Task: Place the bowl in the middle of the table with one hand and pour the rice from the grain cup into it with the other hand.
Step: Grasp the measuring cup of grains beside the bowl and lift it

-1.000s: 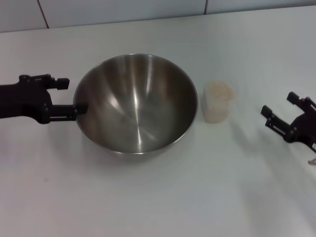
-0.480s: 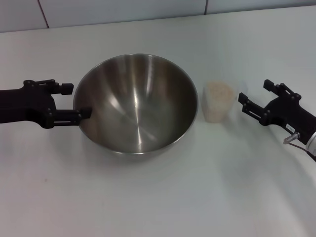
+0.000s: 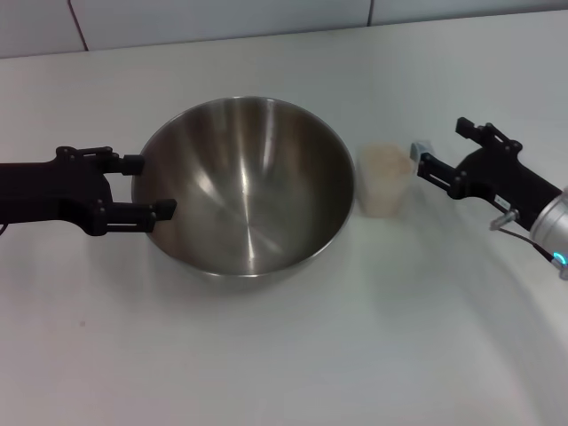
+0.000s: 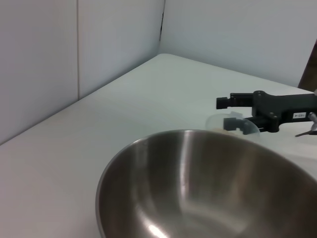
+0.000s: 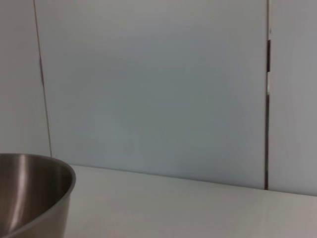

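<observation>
Grain cup point(image 3: 383, 180) with rice point(image 3: 382, 160) stands upright on worktop point(image 3: 293, 355), just beside bowl point(image 3: 244, 182). Right pincer point(image 3: 439, 153), fingers spread, is level with the cup; cup lies off to the left, just beyond the near fingertip. Left pincer point(image 3: 146, 186), open, straddles bowl's rim.

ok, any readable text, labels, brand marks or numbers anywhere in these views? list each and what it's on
No text can be read in any view.
A small white label sits on the body of the right arm's black two-fingered claw in the left wrist view; its print is too small to read.
The large round stainless-steel bowl, the small translucent plastic cup and the plain white table show no marks.
</observation>
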Robot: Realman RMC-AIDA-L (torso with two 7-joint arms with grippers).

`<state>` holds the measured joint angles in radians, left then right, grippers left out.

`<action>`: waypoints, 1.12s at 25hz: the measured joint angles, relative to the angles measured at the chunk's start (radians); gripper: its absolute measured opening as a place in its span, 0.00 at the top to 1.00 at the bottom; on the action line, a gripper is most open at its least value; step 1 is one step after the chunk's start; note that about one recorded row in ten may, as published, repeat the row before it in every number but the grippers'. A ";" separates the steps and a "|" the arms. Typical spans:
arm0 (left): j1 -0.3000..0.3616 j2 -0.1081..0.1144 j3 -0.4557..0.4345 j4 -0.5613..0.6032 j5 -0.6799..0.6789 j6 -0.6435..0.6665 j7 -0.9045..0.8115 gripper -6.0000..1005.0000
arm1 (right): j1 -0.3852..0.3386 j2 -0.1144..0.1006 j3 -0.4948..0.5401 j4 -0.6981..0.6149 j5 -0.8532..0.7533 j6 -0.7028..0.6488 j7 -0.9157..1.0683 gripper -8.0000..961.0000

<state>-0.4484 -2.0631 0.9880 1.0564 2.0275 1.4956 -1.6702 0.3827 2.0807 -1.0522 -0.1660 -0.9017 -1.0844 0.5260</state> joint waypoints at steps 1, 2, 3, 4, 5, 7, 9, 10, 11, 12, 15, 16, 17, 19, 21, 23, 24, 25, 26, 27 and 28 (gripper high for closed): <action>0.000 0.000 0.000 0.000 0.000 0.000 0.000 0.18 | 0.006 0.001 -0.001 0.001 0.000 0.008 0.000 0.31; 0.000 0.000 0.000 0.000 0.000 0.000 0.000 0.18 | 0.011 0.001 -0.001 0.002 -0.002 0.014 0.000 0.32; 0.000 0.000 0.001 0.000 0.000 0.000 0.000 0.18 | 0.015 0.002 -0.002 0.002 -0.003 0.018 0.000 0.32; 0.000 0.000 0.001 0.000 0.000 0.002 0.000 0.18 | 0.017 0.003 -0.004 0.002 -0.006 0.019 0.001 0.32; 0.000 0.000 0.001 0.000 0.000 0.002 0.000 0.18 | 0.017 0.003 -0.004 0.002 -0.006 0.019 0.001 0.32; -0.001 0.000 0.002 0.000 0.000 0.005 0.000 0.18 | 0.017 0.003 -0.006 0.002 -0.006 0.019 0.001 0.32; -0.002 0.000 0.002 0.000 0.000 0.007 0.000 0.18 | 0.014 0.005 -0.006 0.002 -0.002 0.010 -0.002 0.32; -0.002 0.000 0.002 0.000 0.000 0.008 0.000 0.18 | 0.014 0.005 -0.006 0.002 -0.002 0.010 -0.002 0.32; -0.002 0.000 0.002 0.000 0.000 0.008 0.000 0.18 | 0.012 0.005 -0.006 0.001 -0.002 0.006 -0.004 0.33; -0.002 0.000 0.002 0.000 0.000 0.008 0.000 0.18 | 0.011 0.005 -0.005 0.001 -0.002 0.004 -0.005 0.33; -0.002 0.000 0.002 0.000 0.000 0.008 0.000 0.18 | 0.009 0.006 -0.002 0.001 -0.002 -0.005 -0.006 0.41; -0.003 0.001 0.002 0.001 0.000 0.012 -0.001 0.18 | 0.009 0.006 -0.001 0.002 -0.001 -0.010 -0.007 0.45; -0.003 0.001 0.002 0.001 0.000 0.012 -0.001 0.18 | 0.009 0.006 0.000 0.002 -0.001 -0.017 -0.008 0.50; -0.005 0.001 0.002 0.001 0.001 0.019 -0.001 0.18 | 0.005 0.007 0.007 0.001 0.000 -0.043 -0.009 0.58; -0.007 0.001 0.001 0.002 0.002 0.024 -0.001 0.18 | 0.002 0.007 0.012 -0.001 0.001 -0.056 -0.010 0.66; -0.008 0.001 0.004 0.003 0.002 0.026 -0.001 0.18 | -0.005 0.007 0.033 -0.006 0.003 -0.094 -0.014 0.75; -0.008 0.001 0.007 0.004 0.002 0.027 -0.001 0.18 | -0.011 0.007 0.071 -0.009 0.003 -0.147 -0.030 0.79; -0.008 0.001 0.007 0.004 0.002 0.027 -0.001 0.18 | -0.011 0.007 0.071 -0.009 0.003 -0.147 -0.030 0.82; -0.008 0.001 0.007 0.004 0.002 0.027 -0.001 0.18 | -0.015 0.007 0.093 -0.010 0.004 -0.185 -0.044 0.85; -0.008 0.002 0.010 0.006 0.002 0.029 -0.001 0.18 | -0.017 0.007 0.116 -0.010 0.004 -0.225 -0.060 0.88; -0.010 0.002 0.014 0.008 0.002 0.032 -0.001 0.18 | -0.018 0.007 0.137 -0.010 0.004 -0.281 -0.082 0.91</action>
<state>-0.4586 -2.0616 1.0016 1.0646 2.0296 1.5279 -1.6715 0.3645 2.0881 -0.9148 -0.1760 -0.8980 -1.3656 0.4444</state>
